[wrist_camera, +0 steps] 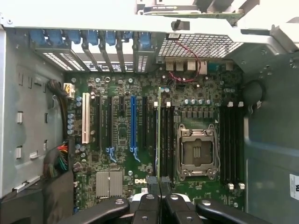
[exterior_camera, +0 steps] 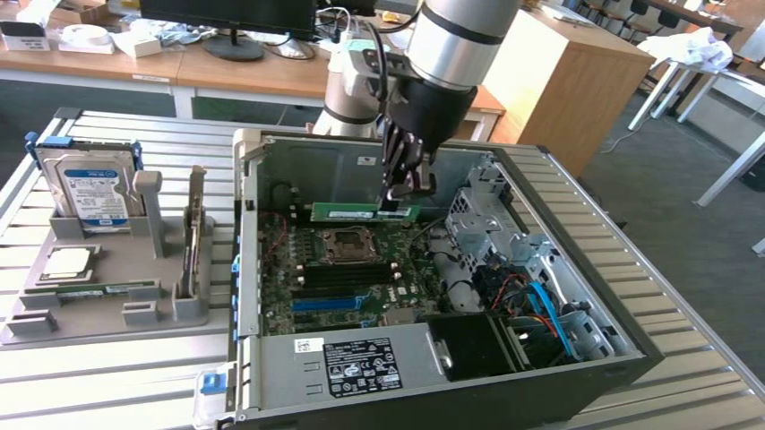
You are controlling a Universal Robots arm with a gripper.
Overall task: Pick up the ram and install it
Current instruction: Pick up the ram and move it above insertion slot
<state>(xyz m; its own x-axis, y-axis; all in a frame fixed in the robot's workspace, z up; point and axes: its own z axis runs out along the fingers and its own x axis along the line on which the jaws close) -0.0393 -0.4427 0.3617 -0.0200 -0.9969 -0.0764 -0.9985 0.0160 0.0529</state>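
The ram [exterior_camera: 358, 212] is a narrow green stick with a pale label, held level above the motherboard [exterior_camera: 340, 278] inside the open computer case [exterior_camera: 249, 269]. My gripper [exterior_camera: 392, 204] reaches down from above and is shut on the stick's end nearer the exterior view's right. In the wrist view the ram [wrist_camera: 159, 130] appears edge-on as a thin line running out from my gripper [wrist_camera: 159, 184]. It hangs over the dark memory slots [wrist_camera: 166, 140] beside the empty processor socket [wrist_camera: 196, 151].
A grey fixture [exterior_camera: 107, 309] outside the case at the exterior view's left holds a blue-labelled hard drive [exterior_camera: 90, 184], a silver processor chip [exterior_camera: 66, 262] and an upright card [exterior_camera: 193, 237]. A metal drive cage [exterior_camera: 490, 224], cables [exterior_camera: 538, 305] and the power supply [exterior_camera: 347, 363] crowd the case.
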